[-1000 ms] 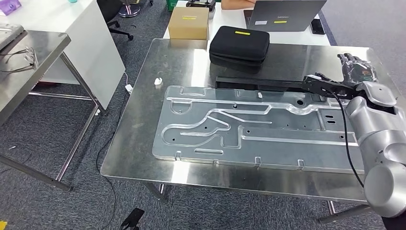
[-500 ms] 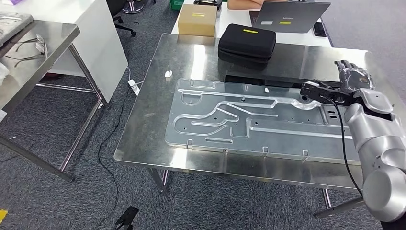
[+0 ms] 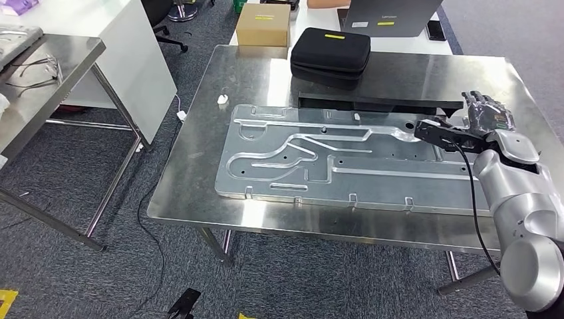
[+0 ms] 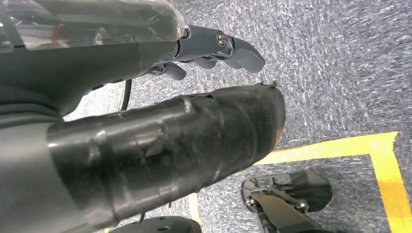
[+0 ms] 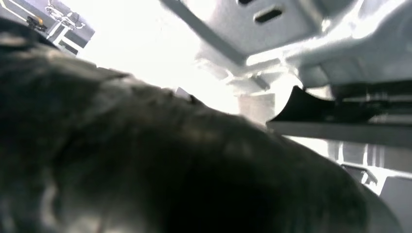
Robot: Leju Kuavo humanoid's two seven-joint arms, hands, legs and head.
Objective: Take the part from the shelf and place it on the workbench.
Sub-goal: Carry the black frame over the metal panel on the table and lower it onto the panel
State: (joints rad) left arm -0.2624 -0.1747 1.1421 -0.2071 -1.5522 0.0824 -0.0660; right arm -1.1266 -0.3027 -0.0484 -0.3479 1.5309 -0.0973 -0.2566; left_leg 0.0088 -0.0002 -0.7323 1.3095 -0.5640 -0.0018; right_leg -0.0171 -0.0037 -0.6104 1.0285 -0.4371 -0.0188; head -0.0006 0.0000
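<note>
The right arm, round, silver and shiny, was seen nearest, coming in from the bottom right w/ a black cable along it. At its end the right hand was held up over the far right end of the part; dark fingers pointed up and looked apart, w/ nothing seen in them, so the hand was judged open, though the wrist pic was too blurry to be sure. A dark block at the wrist sat just over the part's right end. The part was found lying flat on the workbench, so the placing looked about done. It was a big, thin sheet of grey metal w/ raised winding ridges, small holes and little tabs on the near edge. Its long side ran left to right across the bench, and most of it stretched left from the right hand. The right hand was much the nearer one; the left hand was seen hanging over grey carpet and yellow floor tape, fingers open w/ nothing held. The bench top was smooth, shiny steel. A small white bit lay near the part's far left corner. Farther back were a long black bar, a soft black case, a brown box and a grey laptop.
</note>
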